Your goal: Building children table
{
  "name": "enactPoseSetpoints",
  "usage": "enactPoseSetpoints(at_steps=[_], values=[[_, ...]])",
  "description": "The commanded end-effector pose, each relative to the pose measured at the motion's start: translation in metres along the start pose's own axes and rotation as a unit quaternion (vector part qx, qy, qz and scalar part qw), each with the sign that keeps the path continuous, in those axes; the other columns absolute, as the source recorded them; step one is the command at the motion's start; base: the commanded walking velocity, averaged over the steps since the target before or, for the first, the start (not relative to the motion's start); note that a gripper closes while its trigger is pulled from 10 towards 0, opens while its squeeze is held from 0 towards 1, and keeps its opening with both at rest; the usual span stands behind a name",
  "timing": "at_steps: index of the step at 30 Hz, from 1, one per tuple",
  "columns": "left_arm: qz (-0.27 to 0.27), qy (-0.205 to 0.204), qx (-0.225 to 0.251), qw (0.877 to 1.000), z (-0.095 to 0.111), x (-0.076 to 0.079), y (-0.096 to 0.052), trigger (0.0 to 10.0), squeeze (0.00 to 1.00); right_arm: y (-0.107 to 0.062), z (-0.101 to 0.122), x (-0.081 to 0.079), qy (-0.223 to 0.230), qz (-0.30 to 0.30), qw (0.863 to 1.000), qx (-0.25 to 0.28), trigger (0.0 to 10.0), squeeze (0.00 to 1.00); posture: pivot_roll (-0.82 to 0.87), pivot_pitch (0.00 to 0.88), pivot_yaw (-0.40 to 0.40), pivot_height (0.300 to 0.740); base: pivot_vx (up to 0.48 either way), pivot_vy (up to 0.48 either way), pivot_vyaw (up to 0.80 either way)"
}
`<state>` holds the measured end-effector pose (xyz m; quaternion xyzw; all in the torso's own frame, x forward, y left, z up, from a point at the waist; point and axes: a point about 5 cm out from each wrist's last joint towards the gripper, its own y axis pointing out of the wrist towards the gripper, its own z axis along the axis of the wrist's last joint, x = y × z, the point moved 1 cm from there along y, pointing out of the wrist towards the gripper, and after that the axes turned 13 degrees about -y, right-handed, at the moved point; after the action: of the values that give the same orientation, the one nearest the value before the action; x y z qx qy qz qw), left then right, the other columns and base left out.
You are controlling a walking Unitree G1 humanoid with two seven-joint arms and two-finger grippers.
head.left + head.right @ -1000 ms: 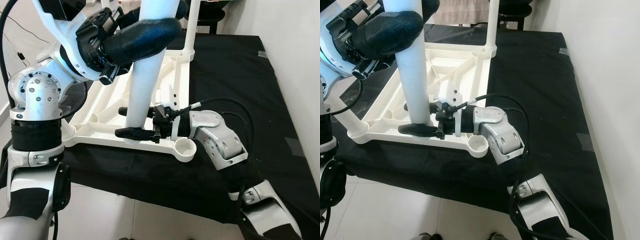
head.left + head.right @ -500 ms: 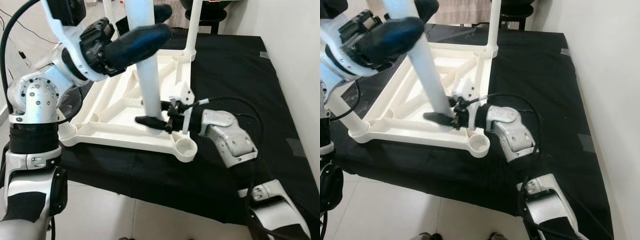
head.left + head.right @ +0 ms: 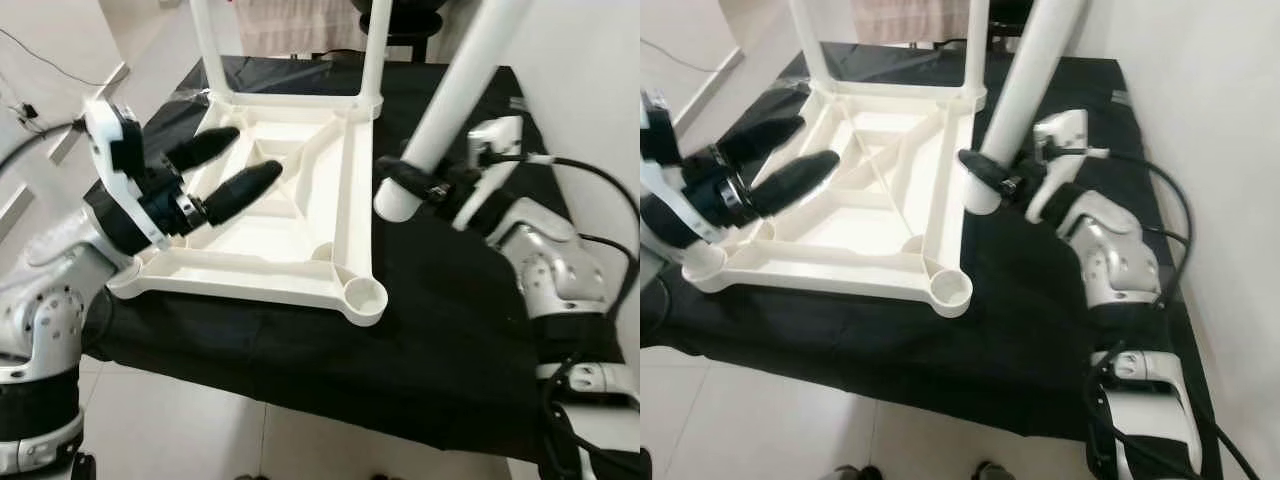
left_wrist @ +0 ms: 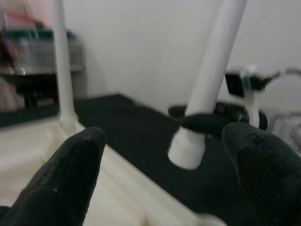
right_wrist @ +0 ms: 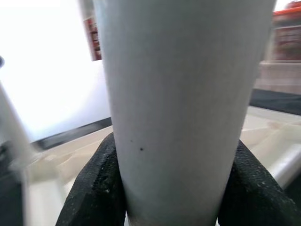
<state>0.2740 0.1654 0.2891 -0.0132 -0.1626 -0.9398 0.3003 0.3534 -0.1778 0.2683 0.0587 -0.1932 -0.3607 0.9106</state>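
A black cloth (image 3: 440, 330) covers the low platform and hangs over its front edge above pale glossy floor tiles (image 3: 200, 430). A plain white wall (image 3: 590, 120) rises along the cloth's right side.

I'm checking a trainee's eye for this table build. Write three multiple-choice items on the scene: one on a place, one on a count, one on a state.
1. Where is the loose white leg?
A. In the near right socket
B. In the right tool, over the black cloth
C. Flat on the floor

2. How many legs already stand in the table frame?
A. None
B. Two
C. Four

3. How is the left tool?
A. Shut on a leg
B. Shut on the frame
C. Open, holding nothing

Key:
1 B, the right tool clamps it near its threaded end, beside the frame.
2 B, two legs rise at the far corners.
3 C, its fingers are spread above the frame.
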Motion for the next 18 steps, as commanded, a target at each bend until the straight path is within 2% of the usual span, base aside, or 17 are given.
enactPoseSetpoints(at_steps=[1, 2, 3, 5, 6, 9, 11, 12, 14, 15, 16, 17, 18], values=[[0.009, -0.009, -0.026, 1.000, -0.021, 0.009, 0.001, 10.0, 0.00, -0.003, 0.003, -0.011, -0.009, 0.047, 0.999, 0.008, 8.1, 0.00, -0.04, 0.217, -0.003, 0.740, 0.000, 0.000, 0.00], [0.026, -0.019, -0.051, 0.998, -0.041, 0.016, -0.003, 10.0, 0.00, -0.011, -0.001, -0.019, -0.019, 0.085, 0.996, -0.002, 10.0, 0.00, -0.04, 0.230, 0.001, 0.740, 0.000, 0.000, 0.00], [0.026, -0.019, -0.051, 0.998, -0.041, 0.016, -0.003, 10.0, 0.00, -0.011, -0.001, -0.019, -0.019, 0.085, 0.996, -0.002, 10.0, 0.00, -0.04, 0.230, 0.001, 0.740, 0.000, 0.000, 0.00], [0.052, -0.035, -0.083, 0.995, -0.067, 0.026, -0.010, 10.0, 0.00, -0.023, -0.005, -0.033, -0.029, 0.144, 0.989, -0.019, 10.0, 0.00, -0.04, 0.245, 0.003, 0.740, 0.000, 0.000, 0.00], [0.052, -0.035, -0.083, 0.995, -0.067, 0.026, -0.010, 10.0, 0.00, -0.023, -0.005, -0.033, -0.029, 0.144, 0.989, -0.019, 10.0, 0.00, -0.04, 0.245, 0.003, 0.740, 0.000, 0.000, 0.00], [0.085, -0.053, -0.126, 0.987, -0.095, 0.040, -0.023, 10.0, 0.00, -0.035, -0.010, -0.048, -0.031, 0.202, 0.978, -0.039, 10.0, 0.00, -0.04, 0.268, 0.014, 0.740, 0.000, 0.000, 0.00], [0.090, -0.053, -0.131, 0.986, -0.098, 0.042, -0.025, 10.0, 0.00, -0.036, -0.010, -0.050, -0.030, 0.207, 0.977, -0.041, 10.0, 0.00, -0.04, 0.268, 0.014, 0.740, 0.000, 0.000, 0.00], [0.098, -0.060, -0.140, 0.983, -0.105, 0.048, -0.029, 10.0, 0.00, -0.036, -0.009, -0.054, -0.023, 0.218, 0.975, -0.036, 10.0, 0.00, -0.03, 0.283, 0.021, 0.740, 0.000, 0.000, 0.00], [0.098, -0.060, -0.140, 0.983, -0.105, 0.048, -0.029, 10.0, 0.00, -0.036, -0.009, -0.054, -0.023, 0.218, 0.975, -0.036, 10.0, 0.00, -0.03, 0.283, 0.021, 0.740, 0.000, 0.000, 0.00], [0.099, -0.061, -0.161, 0.980, -0.114, 0.055, -0.034, 10.0, 0.00, -0.035, -0.007, -0.060, -0.015, 0.231, 0.972, -0.028, 10.0, 0.00, -0.03, 0.291, 0.027, 0.740, 0.000, 0.000, 0.00], [0.099, -0.061, -0.161, 0.980, -0.114, 0.055, -0.034, 10.0, 0.00, -0.035, -0.007, -0.060, -0.015, 0.231, 0.972, -0.028, 10.0, 0.00, -0.03, 0.291, 0.027, 0.740, 0.000, 0.000, 0.00], [0.095, -0.059, -0.185, 0.976, -0.124, 0.066, -0.039, 10.0, 0.00, -0.034, -0.006, -0.065, -0.006, 0.244, 0.970, -0.020, 10.0, 0.00, -0.03, 0.299, 0.029, 0.740, 0.000, 0.000, 0.00], [0.095, -0.059, -0.185, 0.976, -0.124, 0.066, -0.039, 10.0, 0.00, -0.034, -0.006, -0.065, -0.006, 0.244, 0.970, -0.020, 10.0, 0.00, -0.03, 0.299, 0.029, 0.740, 0.000, 0.000, 0.00]])
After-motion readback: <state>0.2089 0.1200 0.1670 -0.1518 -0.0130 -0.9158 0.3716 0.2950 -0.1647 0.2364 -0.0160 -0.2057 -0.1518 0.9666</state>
